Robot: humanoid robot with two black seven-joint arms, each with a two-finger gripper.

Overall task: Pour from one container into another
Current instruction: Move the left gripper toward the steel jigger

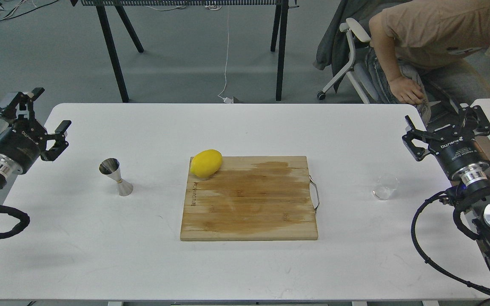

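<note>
A small clear glass cup stands upright on the white table at the right. A shiny steel hourglass jigger with a gold band at its waist stands on the table's left side. My left gripper hovers at the table's left edge, up and left of the jigger, its fingers spread wide with nothing between them. Over the right edge my right gripper is also open and empty, above and to the right of the glass cup.
A wooden cutting board with a metal handle lies in the table's middle, a yellow fruit on its far left corner. A seated person is behind the table at the right. Black table legs stand beyond.
</note>
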